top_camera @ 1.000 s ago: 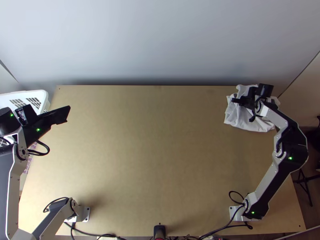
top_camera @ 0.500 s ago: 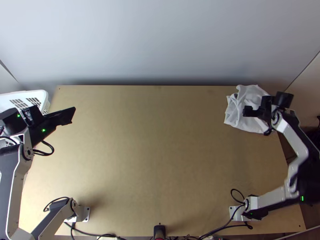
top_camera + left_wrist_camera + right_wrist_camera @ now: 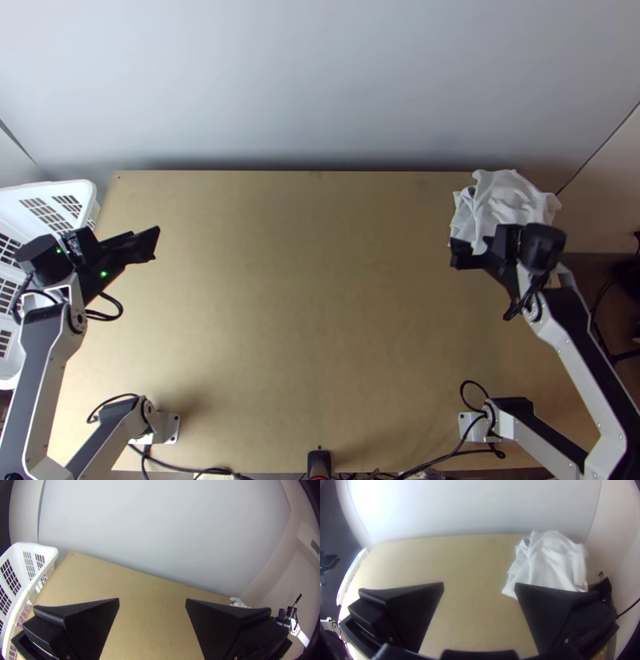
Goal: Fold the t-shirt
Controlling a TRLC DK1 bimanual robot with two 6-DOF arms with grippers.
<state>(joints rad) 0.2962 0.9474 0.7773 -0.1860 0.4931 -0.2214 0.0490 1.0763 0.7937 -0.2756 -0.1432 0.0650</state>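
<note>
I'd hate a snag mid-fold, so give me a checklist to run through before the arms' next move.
1. White fabric t-shirt spread flat: not ok, bunched at the light wooden table's far right corner.
2. Right arm's black two-fingered tool open and empty: ok.
3. Left arm's black two-fingered tool open and empty: ok.
4. Left tool near the shirt: not ok, opposite side, by the white plastic basket.
5. Sleeves and collar identified: cannot tell.

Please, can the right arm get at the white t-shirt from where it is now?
Probably yes. The right gripper is open close by the bunched t-shirt, I see nothing lying on the cloth, and the left gripper is far off near the basket, out of the way.
</note>
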